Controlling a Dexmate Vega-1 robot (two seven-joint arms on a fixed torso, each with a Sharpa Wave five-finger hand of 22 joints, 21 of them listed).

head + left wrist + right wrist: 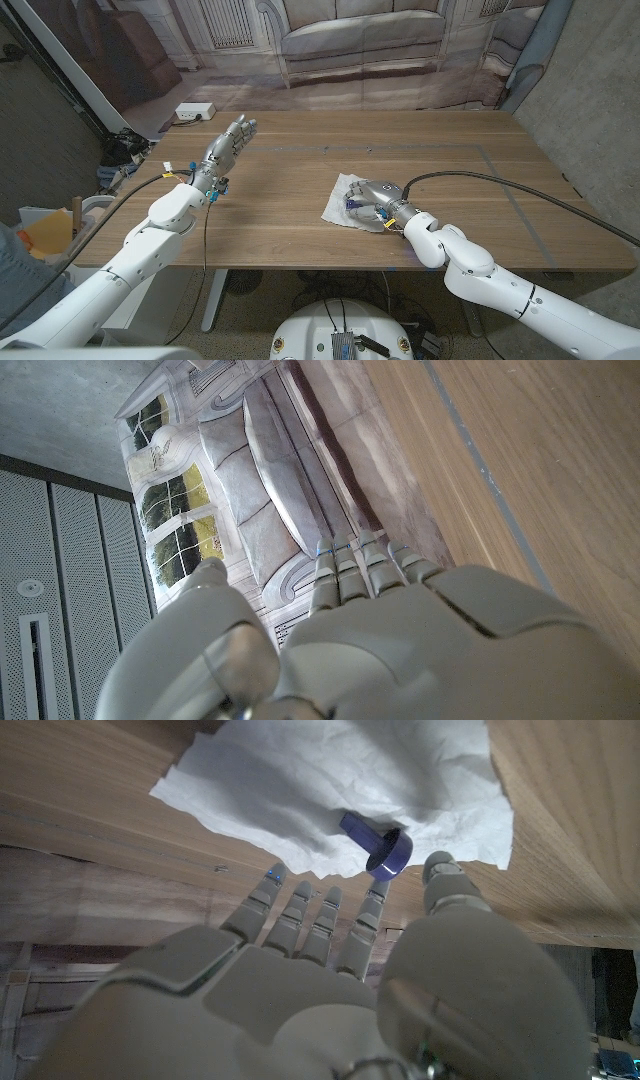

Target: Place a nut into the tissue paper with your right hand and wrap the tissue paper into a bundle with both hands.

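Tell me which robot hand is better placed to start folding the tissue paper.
Right. The right robot hand is over the tissue paper, fingers spread by the blue nut lying on it. The left robot hand is raised well away on the table's left side, holding nothing.

White arms, grey hands (black cables at wrists).
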